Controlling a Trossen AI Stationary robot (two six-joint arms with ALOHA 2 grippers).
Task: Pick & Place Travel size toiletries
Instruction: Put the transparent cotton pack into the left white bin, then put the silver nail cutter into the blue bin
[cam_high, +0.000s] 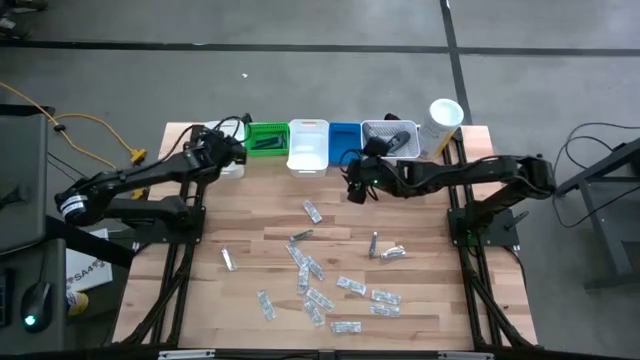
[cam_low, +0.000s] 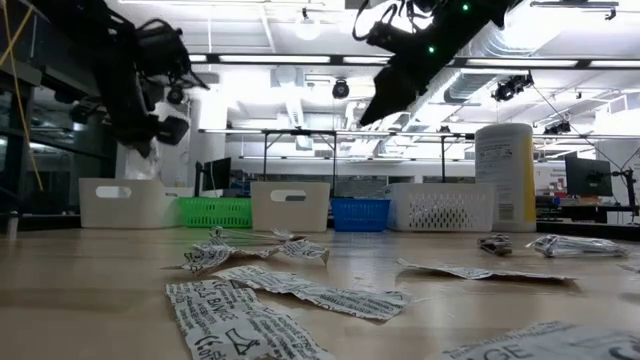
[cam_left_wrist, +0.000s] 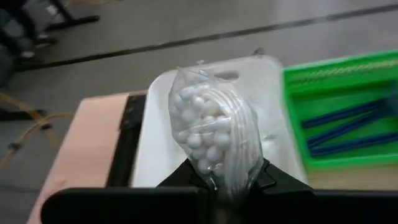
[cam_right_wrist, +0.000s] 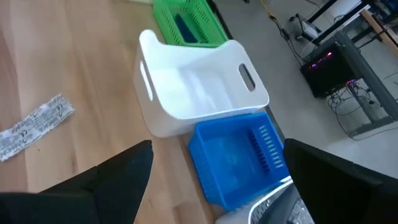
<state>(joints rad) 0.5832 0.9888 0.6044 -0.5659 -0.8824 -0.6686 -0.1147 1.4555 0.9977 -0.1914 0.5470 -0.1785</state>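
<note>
My left gripper (cam_high: 228, 152) hovers at the table's far left over a white bin (cam_left_wrist: 155, 143) and is shut on a clear bag (cam_left_wrist: 211, 124) filled with small white balls and white sticks. Over the table's far middle, in front of the blue bin (cam_right_wrist: 239, 155), my right gripper (cam_high: 354, 188) stands open and holds nothing. Several printed sachets (cam_high: 320, 290) lie flat on the wooden table, with small silvery tubes (cam_high: 388, 250) beside them. Blue razors (cam_left_wrist: 348, 124) lie in the green bin (cam_high: 267, 140). My left gripper pinches one end of the clear bag (cam_left_wrist: 225, 180) between its two fingers. The rest of the bag sticks out beyond the fingertips, clear of the white bin beneath it. Its plastic bulges around the white balls.
A row of bins lines the far edge: white (cam_high: 231, 168), green, white (cam_high: 308, 145), blue (cam_high: 345, 140) and a white perforated basket (cam_high: 390, 138) holding dark items. A tall white canister (cam_high: 443, 120) stands at the far right. The sachets lie mostly toward the near edge.
</note>
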